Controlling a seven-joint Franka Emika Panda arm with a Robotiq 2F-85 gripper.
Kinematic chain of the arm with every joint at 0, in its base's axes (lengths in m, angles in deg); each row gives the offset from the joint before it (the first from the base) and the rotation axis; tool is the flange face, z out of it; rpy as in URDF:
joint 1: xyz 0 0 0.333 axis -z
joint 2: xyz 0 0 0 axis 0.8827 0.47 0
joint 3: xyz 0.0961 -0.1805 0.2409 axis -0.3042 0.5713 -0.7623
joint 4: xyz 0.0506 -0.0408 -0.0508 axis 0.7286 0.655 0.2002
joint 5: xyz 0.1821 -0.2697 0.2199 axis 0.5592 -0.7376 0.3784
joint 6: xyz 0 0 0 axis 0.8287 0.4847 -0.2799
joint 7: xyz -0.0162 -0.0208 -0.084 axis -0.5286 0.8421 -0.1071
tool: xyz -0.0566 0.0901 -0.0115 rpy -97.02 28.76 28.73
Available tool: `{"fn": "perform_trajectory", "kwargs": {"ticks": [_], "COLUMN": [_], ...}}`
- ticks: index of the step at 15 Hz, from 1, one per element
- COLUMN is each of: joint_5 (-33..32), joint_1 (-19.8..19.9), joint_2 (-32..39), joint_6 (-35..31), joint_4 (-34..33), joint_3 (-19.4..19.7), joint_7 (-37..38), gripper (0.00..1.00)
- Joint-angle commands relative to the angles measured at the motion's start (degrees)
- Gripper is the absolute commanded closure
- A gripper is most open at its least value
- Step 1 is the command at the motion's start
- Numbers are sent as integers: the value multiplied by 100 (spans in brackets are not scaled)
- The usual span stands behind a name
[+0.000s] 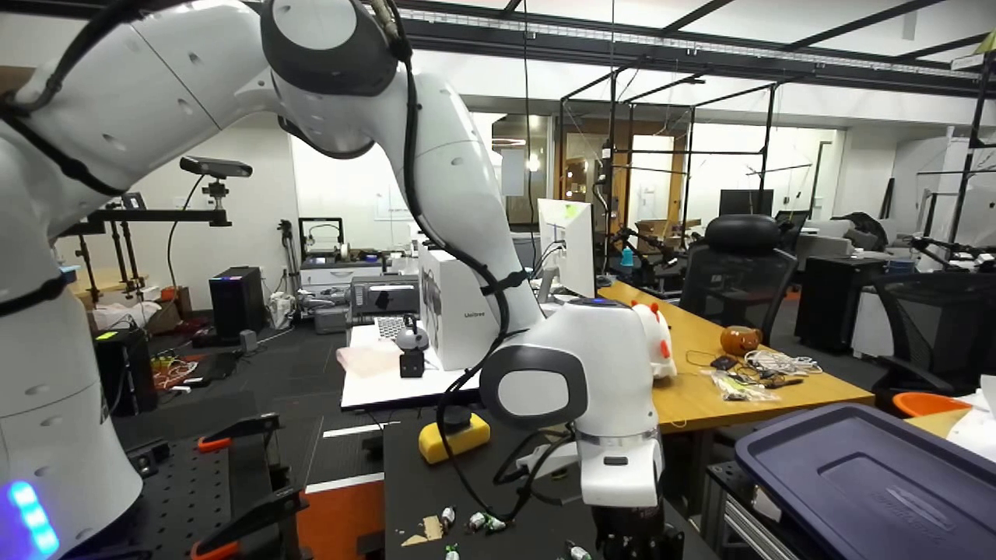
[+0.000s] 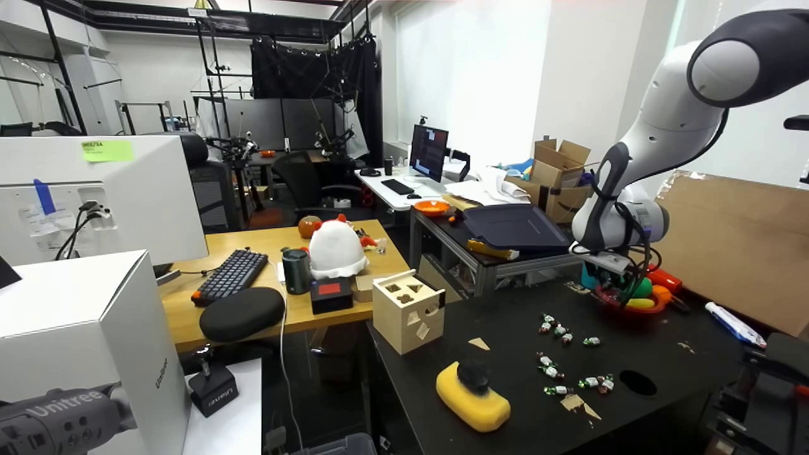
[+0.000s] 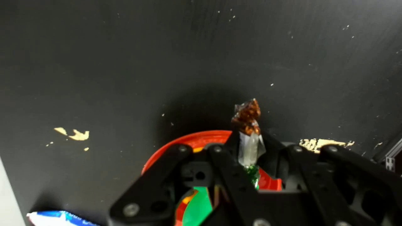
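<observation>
Wrapped candy (image 3: 250,146) is pinched in the fingers (image 3: 272,150), clamped across its white middle; coppery twist pokes out one way, green twist the other. Middle is probably gripped because the twisted ends look flimsy. In the wrist view, candy and fingers overlap the rim of the red bowl (image 3: 201,137); clearance above it can't be told. Bowl carries a green round thing (image 3: 195,208), an orange piece (image 2: 662,294) and a yellow piece (image 2: 640,304); curved wall presumably stops them rolling off. Loose candies (image 2: 591,342) lie in small groups, well apart from the bowl, no obvious order. Blue-white tube (image 2: 733,323) lies near the cardboard panel (image 2: 746,246), likely a backstop. Yellow block (image 2: 468,401) with dark knob rests further off; wooden shape-sorter box (image 2: 395,319) stands upright at a corner, maybe parked out of the way. Black tabletop (image 2: 499,319) is chipped, pale patches showing. Room looks like a lab-office: wooden tabletop (image 1: 829,391) alongside, keyboard (image 2: 237,275), white plush (image 2: 335,246), monitor (image 1: 572,249), office chair (image 1: 739,268), black overhead framing (image 1: 482,43)
</observation>
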Motion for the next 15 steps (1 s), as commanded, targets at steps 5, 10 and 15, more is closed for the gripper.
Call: {"fn": "perform_trajectory", "kwargs": {"ticks": [5,10,15], "joint_5": [-353,-308,-173], "joint_1": [564,1141,1717], "joint_2": [-38,37,169], "joint_6": [660,943,1011], "joint_4": [-175,-440,-659], "joint_3": [-142,-594,-1022], "joint_7": [290,134,-26], "gripper": [97,97,97]}}
